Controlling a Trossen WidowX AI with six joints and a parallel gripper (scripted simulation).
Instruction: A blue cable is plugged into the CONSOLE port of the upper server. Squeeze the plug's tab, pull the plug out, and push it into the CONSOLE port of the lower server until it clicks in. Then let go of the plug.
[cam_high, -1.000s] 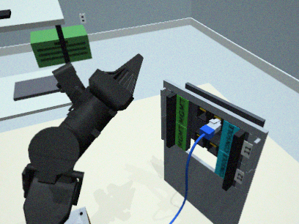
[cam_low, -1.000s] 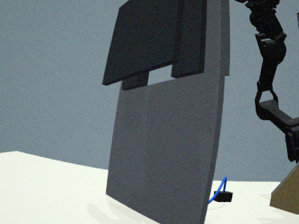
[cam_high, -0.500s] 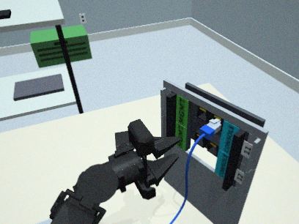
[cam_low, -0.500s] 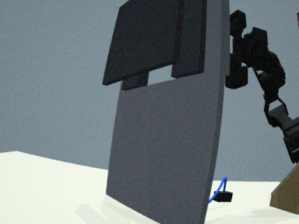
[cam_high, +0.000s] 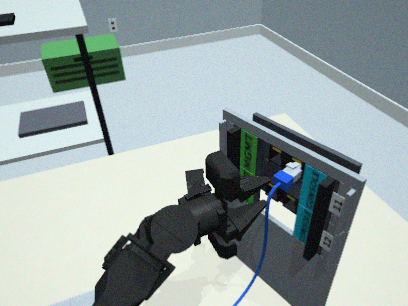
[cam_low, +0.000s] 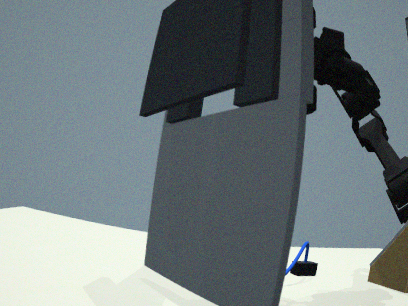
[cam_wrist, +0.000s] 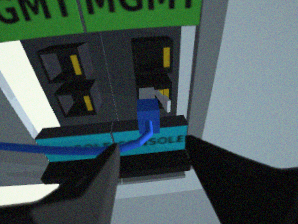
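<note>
We are at the plug, not yet gripping it.
The plug (cam_high: 284, 179) (cam_wrist: 148, 114) sits at the upper server's CONSOLE port, beside the teal label (cam_high: 312, 186) (cam_wrist: 75, 147), its clear tab (cam_high: 293, 166) (cam_wrist: 163, 99) showing. The cable (cam_high: 266, 235) (cam_low: 300, 254) (cam_wrist: 60, 149) bends away from its blue back end and, in the top view, runs down in front of the panel (cam_high: 280, 250) (cam_low: 225, 175). Our hand (cam_high: 268, 190) (cam_wrist: 152, 144) stands partly open with nothing between its fingers, close to the plug; we cannot tell whether a fingertip touches it. The green label (cam_high: 248, 150) (cam_wrist: 100, 17) marks the MGMT side. By our judgement the approach is nearly done; squeezing the tab, pulling out, plugging into the lower server and letting go are all left.
</note>
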